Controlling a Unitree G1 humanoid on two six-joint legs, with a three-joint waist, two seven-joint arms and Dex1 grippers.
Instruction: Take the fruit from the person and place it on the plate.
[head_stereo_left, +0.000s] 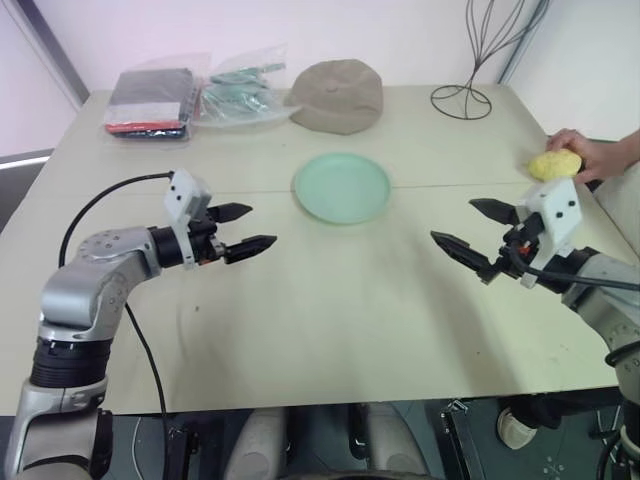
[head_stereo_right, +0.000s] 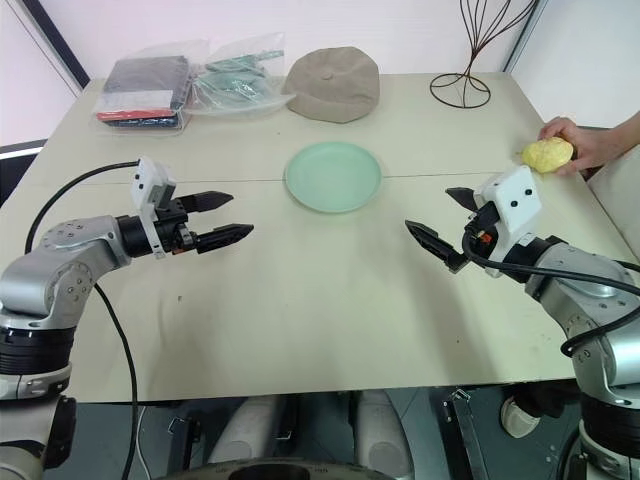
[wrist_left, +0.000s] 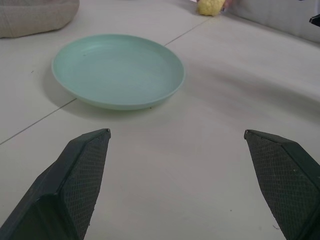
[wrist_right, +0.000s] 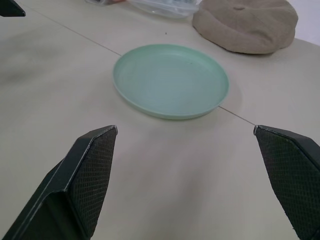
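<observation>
Fruit (head_stereo_right: 547, 154) — pale yellow, bumpy skin; resting on the table (head_stereo_right: 330, 290) at its right edge, roughly 2 o'clock from the plate, with the person's hand (head_stereo_right: 582, 143) cupped against its far side, fingers touching it.

Plate (head_stereo_right: 333, 176) — round, shallow, mint green; at the table's middle, empty, lying across a thin seam line that crosses the tabletop.

Right gripper (head_stereo_right: 442, 222) — held above the table at about 4 o'clock from the plate, between plate and fruit but apart from both; jaws spread wide, nothing between them, tips pointing toward the table's centre.

Left gripper (head_stereo_right: 224, 217) — held above the table at about 8 o'clock from the plate, well apart from the fruit; jaws parted and empty, tips pointing toward the right gripper.

Cap (head_stereo_right: 333, 84) — beige-brown cloth, at 12 o'clock from the plate, near the far edge.

Clear bags (head_stereo_right: 190, 85) — two packets of dark and green contents, at 10 o'clock, beside the cap.

Wire stand (head_stereo_right: 474, 60) — dark, ring base on the table at 1 o'clock.
</observation>
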